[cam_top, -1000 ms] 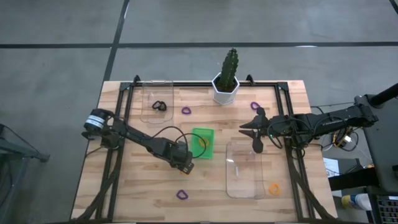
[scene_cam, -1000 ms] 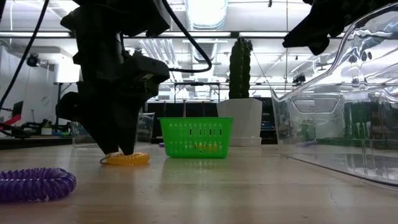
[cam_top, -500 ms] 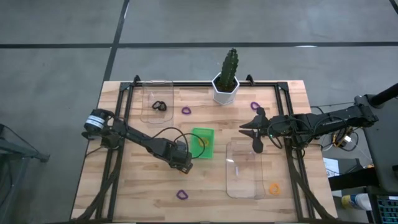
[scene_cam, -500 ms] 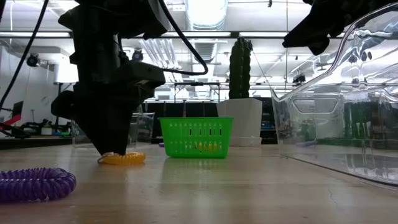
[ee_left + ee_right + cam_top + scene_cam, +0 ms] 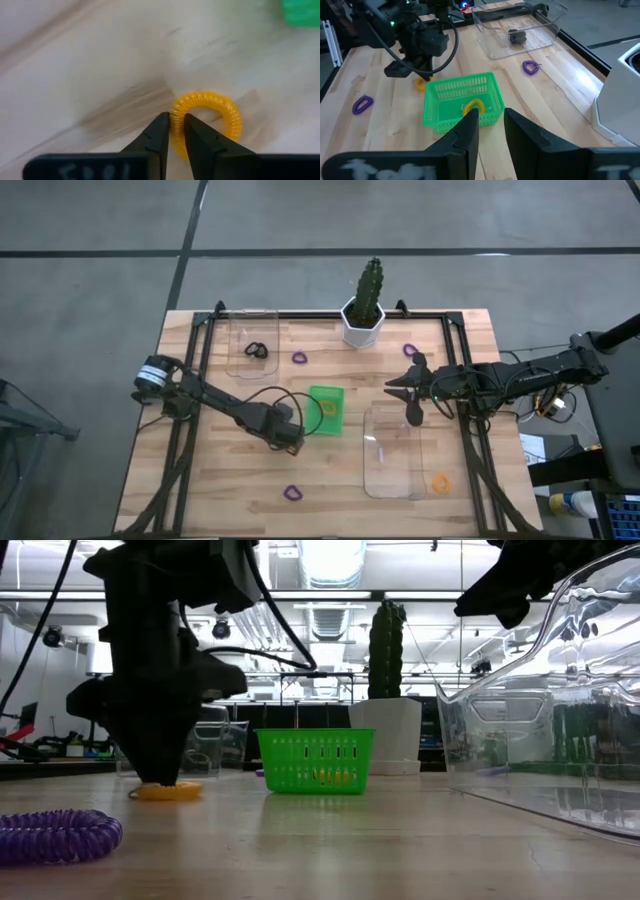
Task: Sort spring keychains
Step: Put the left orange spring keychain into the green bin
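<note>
An orange spring keychain [image 5: 207, 117] lies flat on the wood just left of the green tray [image 5: 325, 410]. My left gripper [image 5: 176, 131] points straight down at it and is shut on its coil. The tray holds another orange keychain [image 5: 474, 106]. Purple keychains lie at the near side [image 5: 292, 493] and the far side [image 5: 299, 358] [image 5: 410, 350]. One more orange keychain [image 5: 440, 480] lies near right. Black ones [image 5: 256, 350] sit in the far-left clear tray. My right gripper [image 5: 491, 125] hangs open above the table right of the green tray, with nothing between its fingers. My left gripper pinches the coiled band of the orange keychain at one side of the loop [image 5: 176, 116]. One finger [image 5: 161, 131] stands outside the ring and the other [image 5: 195, 135] inside it. The fingers come from above, pointing down. The ring lies flat on the table [image 5: 165, 791].
A clear tray [image 5: 250, 340] sits at the far left and a second clear tray [image 5: 393, 452] at the near right. A potted cactus [image 5: 363, 315] stands at the far edge. Black frame rails [image 5: 190, 380] run along the table's sides.
My left gripper has tipped, and its fingertips have swung a little toward the table's left edge. The orange keychain between them has slid the same way along the wood, staying flat.
</note>
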{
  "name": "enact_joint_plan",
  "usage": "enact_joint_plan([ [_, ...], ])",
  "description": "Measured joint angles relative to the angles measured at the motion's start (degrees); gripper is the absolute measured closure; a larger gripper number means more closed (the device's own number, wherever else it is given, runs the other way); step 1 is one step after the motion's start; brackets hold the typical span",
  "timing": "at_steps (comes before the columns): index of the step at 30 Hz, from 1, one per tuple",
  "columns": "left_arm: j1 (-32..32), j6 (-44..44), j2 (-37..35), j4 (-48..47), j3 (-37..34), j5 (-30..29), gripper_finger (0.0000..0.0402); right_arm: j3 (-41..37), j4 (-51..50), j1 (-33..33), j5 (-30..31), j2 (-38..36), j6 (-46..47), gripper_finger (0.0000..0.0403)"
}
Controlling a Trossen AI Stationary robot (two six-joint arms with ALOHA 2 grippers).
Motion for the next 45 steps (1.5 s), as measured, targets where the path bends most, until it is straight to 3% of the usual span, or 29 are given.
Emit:
enact_joint_plan([
  [8, 0.28, 1.21, 0.0, -1.44, -0.06, -0.72, 0.0391, 0.0, 0.0, 0.01, 0.0, 0.0, -0.01, 0.0317],
  [16, 0.28, 2.42, -3.41, -2.13, -0.13, -2.79, 0.0397, 0.01, 0.0, 0.01, 0.0, -0.02, -0.02, 0.0317],
  [20, 0.49, 2.5, -5.61, -6.69, -0.79, -6.45, 0.04, 0.01, 0.0, 0.0, 0.01, 0.0, -0.03, 0.0317],
  [25, 0.35, 2.88, -8.53, -9.83, -0.49, -6.34, 0.0401, 0.01, 0.0, 0.01, 0.0, 0.0, -0.04, 0.0317],
  [30, 0.42, 5.77, -12.78, -8.77, -0.47, -6.54, 0.0401, 0.01, -0.02, 0.01, 0.01, 0.0, -0.03, 0.0317],
  [33, 0.35, 7.58, -16.17, -7.32, -0.43, -9.53, 0.0401, 0.01, -0.02, -0.01, 0.02, 0.0, -0.04, 0.0317],
  [39, 0.37, 18.82, -24.57, 2.46, -0.32, -16.26, 0.0401, -0.01, -0.02, 0.01, 0.02, 0.0, -0.04, 0.0317],
  [45, 0.37, 38.86, -29.71, 20.19, -0.3, -14.56, 0.0401, 0.01, -0.02, 0.01, 0.02, 0.0, -0.22, 0.0317],
])
